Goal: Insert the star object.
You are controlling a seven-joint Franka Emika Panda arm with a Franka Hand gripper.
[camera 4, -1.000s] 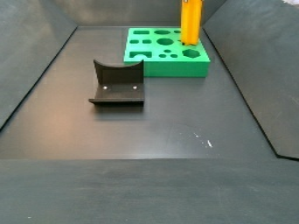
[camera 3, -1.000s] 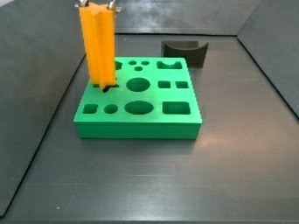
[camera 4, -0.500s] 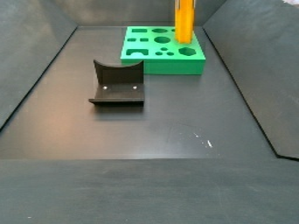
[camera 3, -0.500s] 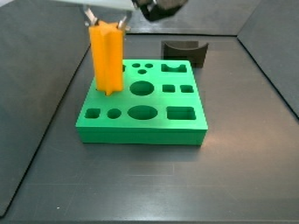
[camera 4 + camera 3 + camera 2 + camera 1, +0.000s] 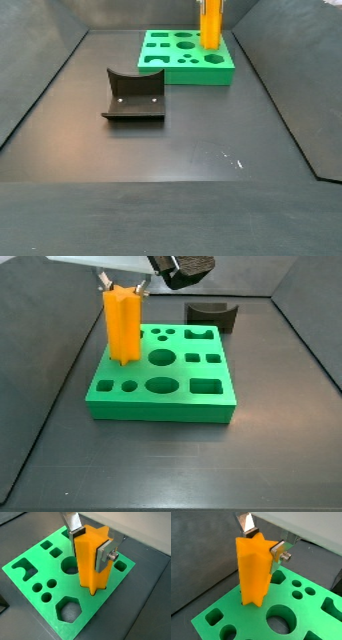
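Observation:
The star object (image 5: 123, 326) is a tall orange bar. It stands upright with its lower end in a hole at the middle of the left side of the green block (image 5: 160, 406). It also shows in the other side view (image 5: 211, 25), where its top is cut off by the frame. My gripper (image 5: 122, 286) is above the block. Its silver fingers are shut on the top part of the star object in both wrist views (image 5: 263, 548) (image 5: 90, 548). The pads press flat on opposite sides of the bar (image 5: 254, 577) (image 5: 90, 572). The green block (image 5: 248, 614) (image 5: 100, 602) (image 5: 187, 78) has several other empty holes.
A dark grey curved block (image 5: 211, 314) (image 5: 134, 95) sits on the dark floor apart from the green block. Sloped dark walls (image 5: 307, 346) (image 5: 40, 90) bound the floor on the sides.
The star object has gone down into the hole and stands straighter. The green block has shifted slightly on the floor. Little has moved in the last half second.

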